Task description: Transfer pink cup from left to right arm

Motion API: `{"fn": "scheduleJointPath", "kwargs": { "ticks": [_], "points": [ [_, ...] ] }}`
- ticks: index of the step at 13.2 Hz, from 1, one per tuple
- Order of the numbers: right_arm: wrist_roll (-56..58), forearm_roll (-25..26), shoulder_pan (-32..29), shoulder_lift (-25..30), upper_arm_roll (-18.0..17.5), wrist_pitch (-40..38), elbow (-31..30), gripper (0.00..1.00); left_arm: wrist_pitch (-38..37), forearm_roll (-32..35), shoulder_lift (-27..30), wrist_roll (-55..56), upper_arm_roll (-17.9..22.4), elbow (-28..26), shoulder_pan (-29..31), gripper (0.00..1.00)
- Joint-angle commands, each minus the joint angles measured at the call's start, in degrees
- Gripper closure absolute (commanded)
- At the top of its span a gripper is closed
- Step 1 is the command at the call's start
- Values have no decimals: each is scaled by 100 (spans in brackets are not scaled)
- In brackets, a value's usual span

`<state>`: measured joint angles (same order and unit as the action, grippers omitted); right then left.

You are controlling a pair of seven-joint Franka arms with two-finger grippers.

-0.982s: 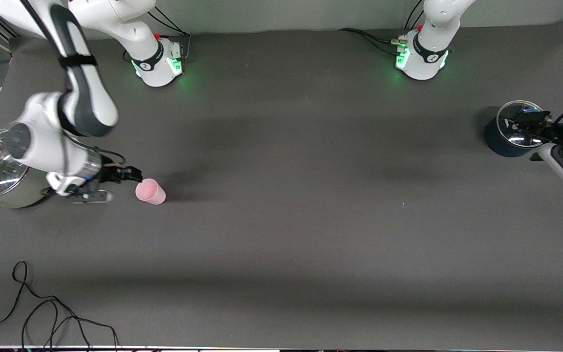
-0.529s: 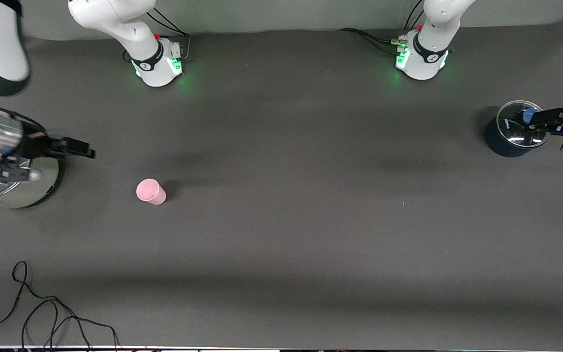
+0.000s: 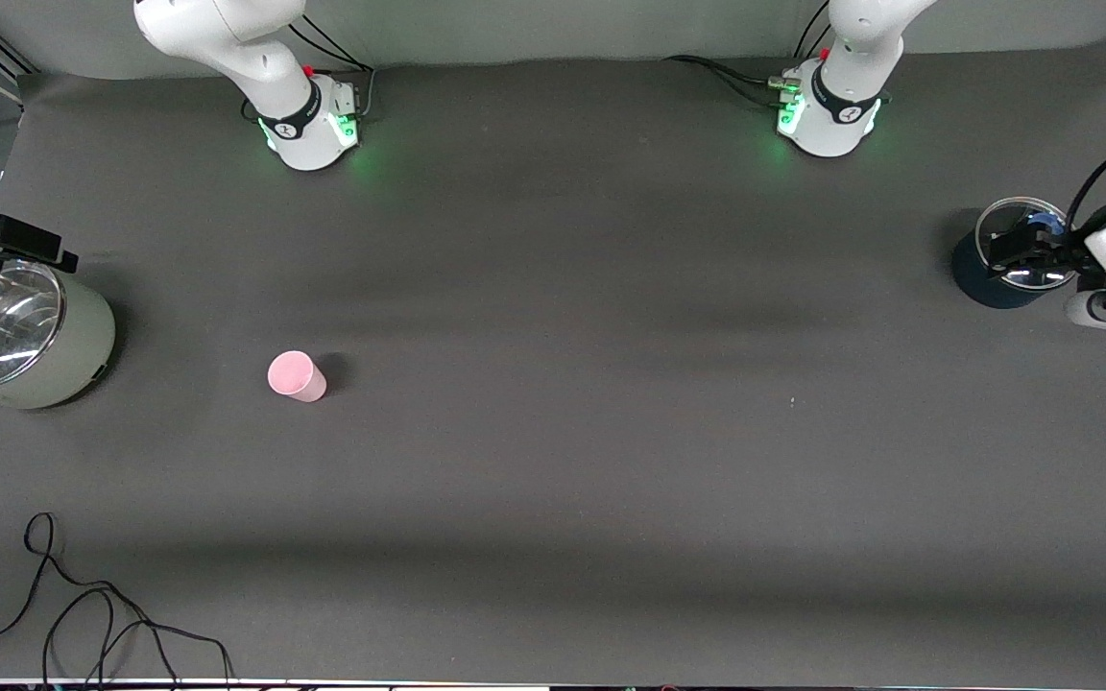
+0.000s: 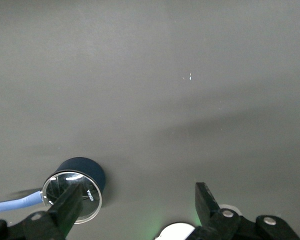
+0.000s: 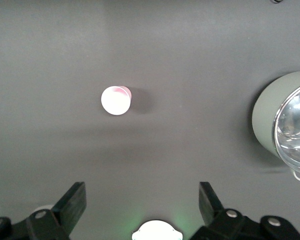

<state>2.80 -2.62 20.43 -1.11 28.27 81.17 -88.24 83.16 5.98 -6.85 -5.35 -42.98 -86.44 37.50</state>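
Pink tapered cup (image 3: pixel 297 375) on table

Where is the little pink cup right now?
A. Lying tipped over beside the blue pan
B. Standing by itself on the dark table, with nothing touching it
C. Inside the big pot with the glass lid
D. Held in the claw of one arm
B. The pink cup stands upright alone on the table, apart from the pale glass-lidded pot; the right gripper is up over that pot, and the left gripper is over the dark blue pan.
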Motion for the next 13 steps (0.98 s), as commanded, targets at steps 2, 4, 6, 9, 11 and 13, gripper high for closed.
{"fn": "scheduleJointPath", "kwargs": {
  "ticks": [2,4,6,9,11,13],
  "points": [
    [62,121,75,-232,48,-154,220,0,113,52,281,272,324,-259,-434,0],
    [71,121,75,-232,30,-154,194,0,130,17,368,237,1698,-259,-1704,0],
    [89,121,93,-223,21,-189,167,0,113,-70,421,184,2896,-259,-2840,0],
    [89,121,155,-223,21,-224,167,0,131,-219,491,184,4215,-268,-4203,0],
    [89,121,155,-232,12,-250,167,0,183,-500,527,184,4421,-268,-4304,0],
    [89,113,-194,-241,-362,-259,185,0,210,-501,527,184,4421,-268,-4321,0]
  ]
}}
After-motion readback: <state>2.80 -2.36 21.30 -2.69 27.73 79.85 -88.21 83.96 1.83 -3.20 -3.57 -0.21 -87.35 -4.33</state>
